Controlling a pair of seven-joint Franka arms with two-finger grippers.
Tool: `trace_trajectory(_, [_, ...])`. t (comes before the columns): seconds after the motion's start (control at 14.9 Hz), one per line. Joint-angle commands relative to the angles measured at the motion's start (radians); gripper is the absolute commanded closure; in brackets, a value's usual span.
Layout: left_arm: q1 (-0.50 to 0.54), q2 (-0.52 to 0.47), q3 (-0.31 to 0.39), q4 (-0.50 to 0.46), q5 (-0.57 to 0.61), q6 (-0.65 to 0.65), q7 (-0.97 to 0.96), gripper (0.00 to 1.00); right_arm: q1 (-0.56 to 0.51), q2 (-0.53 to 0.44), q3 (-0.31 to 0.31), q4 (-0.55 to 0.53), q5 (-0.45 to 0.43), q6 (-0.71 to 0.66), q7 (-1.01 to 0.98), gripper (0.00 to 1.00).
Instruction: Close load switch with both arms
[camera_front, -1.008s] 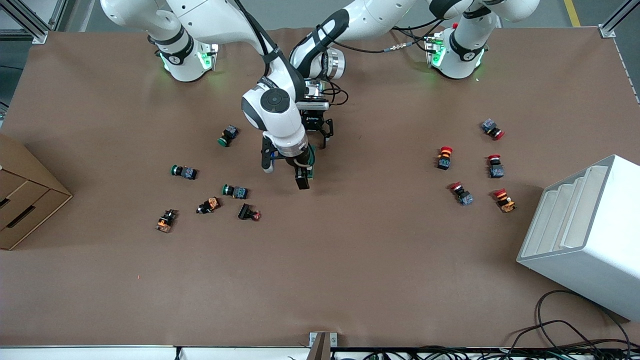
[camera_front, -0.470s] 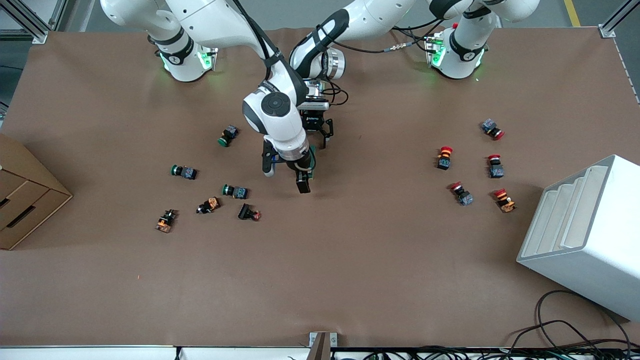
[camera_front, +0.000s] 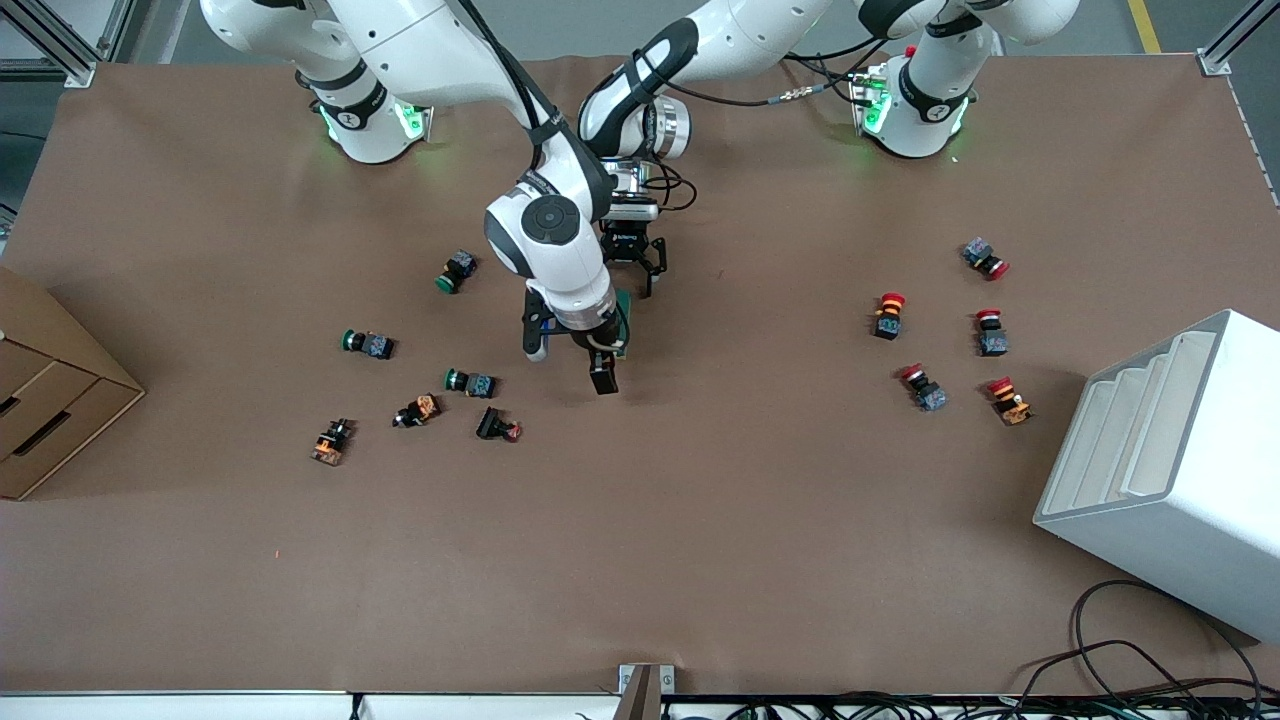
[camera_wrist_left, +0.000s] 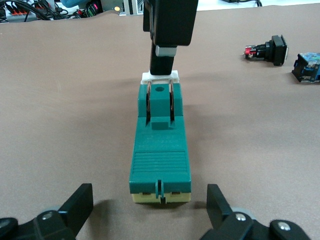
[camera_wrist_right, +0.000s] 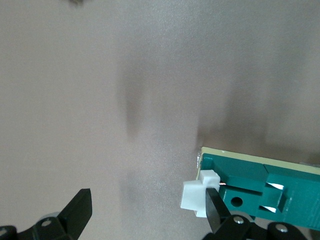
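The load switch (camera_wrist_left: 160, 145) lies flat on the brown table, a dark green block on a cream base with a white lever (camera_wrist_left: 160, 76) at one end. In the front view only a sliver of the load switch (camera_front: 623, 318) shows beside the right arm's hand. My left gripper (camera_wrist_left: 149, 200) is open, its fingers (camera_wrist_left: 80, 205) standing on either side of the switch's plain end without touching it. My right gripper (camera_wrist_right: 146, 200) is open too. One of its fingers (camera_wrist_right: 215, 210) rests against the white lever (camera_wrist_right: 197, 197); the other is over bare table.
Several green and orange push buttons (camera_front: 470, 382) lie toward the right arm's end. Several red ones (camera_front: 888, 312) lie toward the left arm's end. A cardboard box (camera_front: 45, 385) and a white rack (camera_front: 1170, 470) stand at the table's two ends.
The right arm's hand has shifted slightly toward the front camera, its finger staying at the lever. The left gripper and the switch have not moved.
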Motion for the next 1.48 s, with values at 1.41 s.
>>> trace_trajectory(1.41, [0.007, -0.013, -0.002, 0.000, 0.014, -0.006, -0.004, 0.01, -0.437, -0.258, 0.014, 0.245, 0.039, -0.860, -1.328, 0.00])
